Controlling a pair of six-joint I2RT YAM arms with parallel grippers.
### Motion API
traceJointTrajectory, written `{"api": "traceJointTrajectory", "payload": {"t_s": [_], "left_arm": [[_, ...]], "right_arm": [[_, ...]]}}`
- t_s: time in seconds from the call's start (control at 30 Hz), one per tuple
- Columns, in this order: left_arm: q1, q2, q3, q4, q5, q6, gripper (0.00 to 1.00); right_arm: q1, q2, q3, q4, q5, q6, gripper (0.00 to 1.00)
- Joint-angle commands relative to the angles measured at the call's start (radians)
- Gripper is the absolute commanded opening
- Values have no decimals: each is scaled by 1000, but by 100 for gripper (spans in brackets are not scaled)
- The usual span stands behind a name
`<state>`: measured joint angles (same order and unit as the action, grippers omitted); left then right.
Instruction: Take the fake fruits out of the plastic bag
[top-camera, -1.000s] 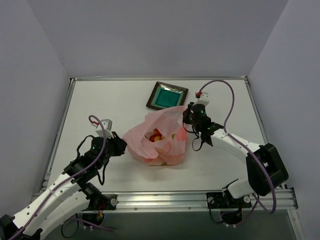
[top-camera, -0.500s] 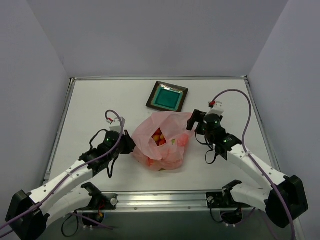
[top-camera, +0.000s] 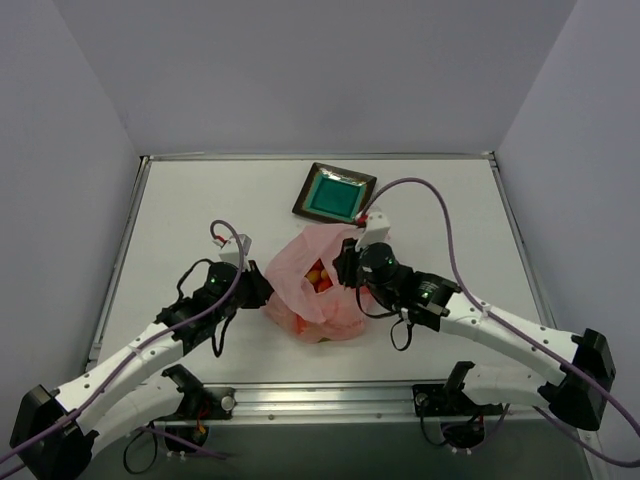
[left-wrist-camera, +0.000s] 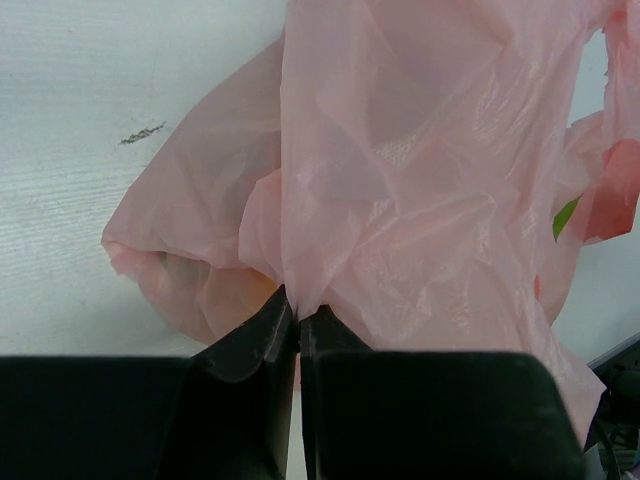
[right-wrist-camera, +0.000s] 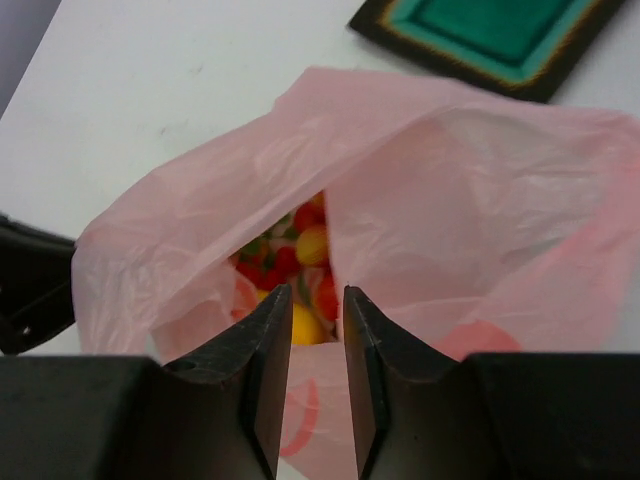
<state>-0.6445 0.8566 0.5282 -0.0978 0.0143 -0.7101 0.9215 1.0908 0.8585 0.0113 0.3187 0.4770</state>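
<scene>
Left gripper (left-wrist-camera: 298, 312) pinches a fold of the pink plastic bag (left-wrist-camera: 420, 170); right gripper (right-wrist-camera: 317, 298), jaws narrowly apart, hovers over its mouth above the fake fruits (right-wrist-camera: 310, 243).

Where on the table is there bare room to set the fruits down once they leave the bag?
Bare table left of the plate and right of it, out to both side edges; the plate itself is empty. A narrow strip lies between bag and near rail. Crowded: the middle, where the left gripper and right gripper are at the bag.
</scene>
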Motion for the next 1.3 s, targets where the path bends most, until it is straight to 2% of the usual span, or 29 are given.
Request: {"api": "traceJointTrajectory", "payload": {"t_s": [0.0, 0.03, 0.07, 0.13, 0.17, 0.2, 0.23, 0.27, 0.33, 0.37, 0.4, 0.5, 0.57, 0.67, 0.93, 1.0, 1.1, 1.13, 1.17, 1.27], "left_arm": [[9, -25, 76, -48, 26, 24, 5], [8, -36, 91, -68, 30, 29, 7], [11, -42, 99, -109, 39, 34, 9], [11, -63, 125, -161, 46, 40, 23], [12, -74, 133, -208, 55, 40, 30], [13, -86, 138, -230, 58, 43, 35], [13, -111, 142, -250, 62, 43, 45], [13, -123, 154, -296, 70, 43, 50], [13, -158, 164, -336, 82, 34, 64], [11, -169, 170, -365, 90, 32, 67], [12, -180, 179, -378, 110, 25, 68], [12, -208, 184, -402, 180, 24, 68], [5, -212, 173, -366, 269, 2, 68], [-32, -188, 130, -214, 351, -52, 76], [-145, 60, 104, 182, 283, -118, 80], [-156, 100, 101, 210, 234, -121, 80], [-159, 119, 69, 259, 136, -137, 72], [-159, 104, 58, 289, 115, -140, 62], [-159, 93, 38, 303, 98, -140, 57], [-162, 49, 26, 281, 18, -132, 44]], "right_arm": [[53, 78, -27, 141, -122, -5, 25], [54, 83, -38, 171, -221, 0, 26], [54, 86, -48, 197, -259, 12, 33], [54, 104, -68, 252, -358, 5, 47], [53, 115, -69, 259, -362, 5, 60], [53, 144, -69, 271, -362, 0, 63], [51, 159, -67, 276, -359, -1, 63], [47, 172, -64, 283, -356, 0, 58], [39, 210, -62, 323, -357, 14, 44], [31, 219, -61, 340, -357, 23, 32], [25, 236, -59, 373, -357, 29, 28], [-2, 273, -53, 455, -366, 69, 10], [-19, 291, -50, 493, -380, 115, 1], [-27, 320, -41, 538, -385, 149, 0], [-35, 308, -96, 598, -394, 230, 0], [-35, 305, -104, 610, -405, 242, 0], [-36, 294, -125, 630, -420, 258, 0], [-36, 294, -127, 625, -421, 256, 0], [-36, 291, -127, 618, -418, 258, 0], [-35, 275, -139, 613, -417, 259, 0]]}}
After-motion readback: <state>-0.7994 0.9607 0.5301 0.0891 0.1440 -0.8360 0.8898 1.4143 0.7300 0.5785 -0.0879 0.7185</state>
